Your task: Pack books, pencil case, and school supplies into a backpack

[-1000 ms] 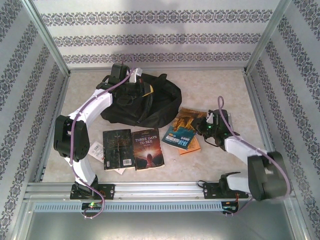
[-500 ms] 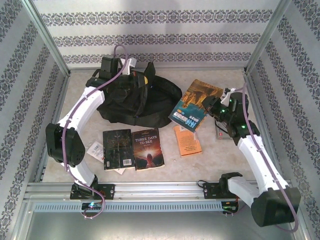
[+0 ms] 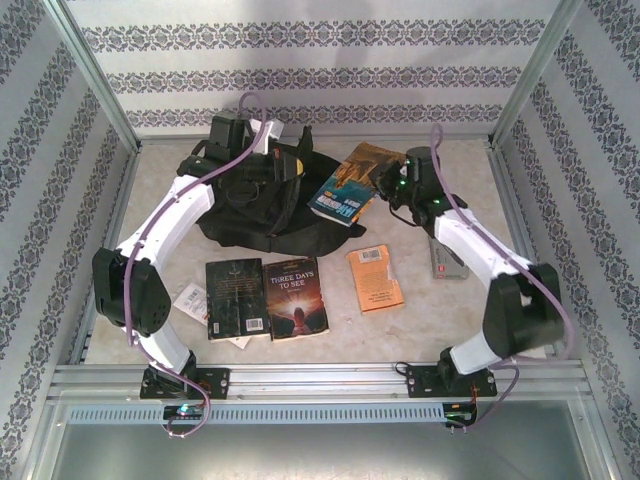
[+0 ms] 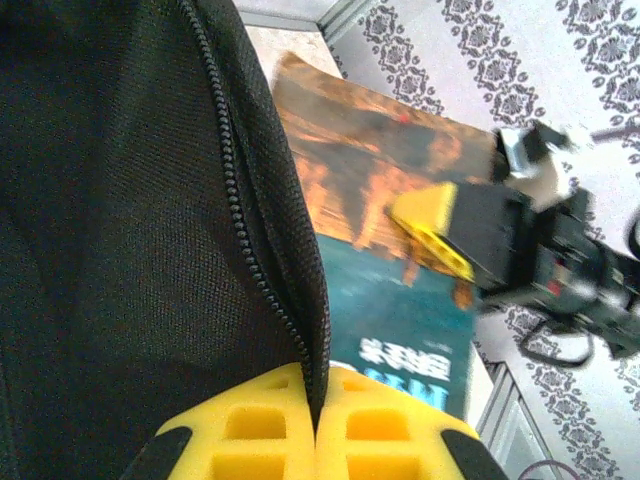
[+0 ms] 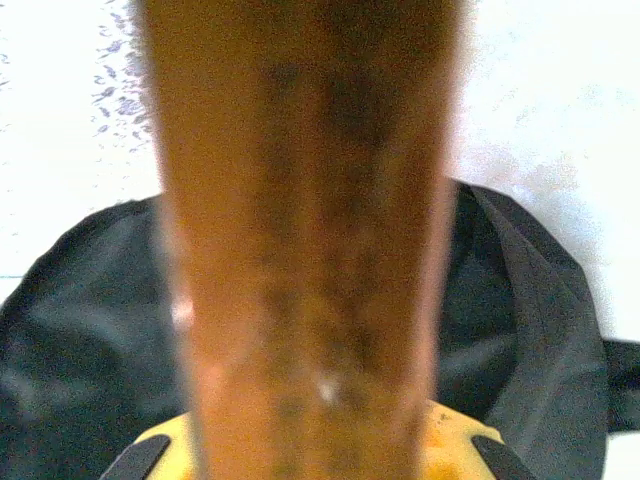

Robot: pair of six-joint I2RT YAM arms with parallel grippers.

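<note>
Since the earlier frame the right arm had swung up and back from the table's front right, carrying the blue-and-orange book off the plain orange book, which lay uncovered on the table. The right gripper was clamped on the lifted book's right edge, holding it tilted in the air over the right rim of the backpack. The left gripper had its yellow fingers pinched together on the backpack's zipper edge at the top of the bag. The black book and "Three Days to See" lay side by side, touching, in front of the backpack.
</note>
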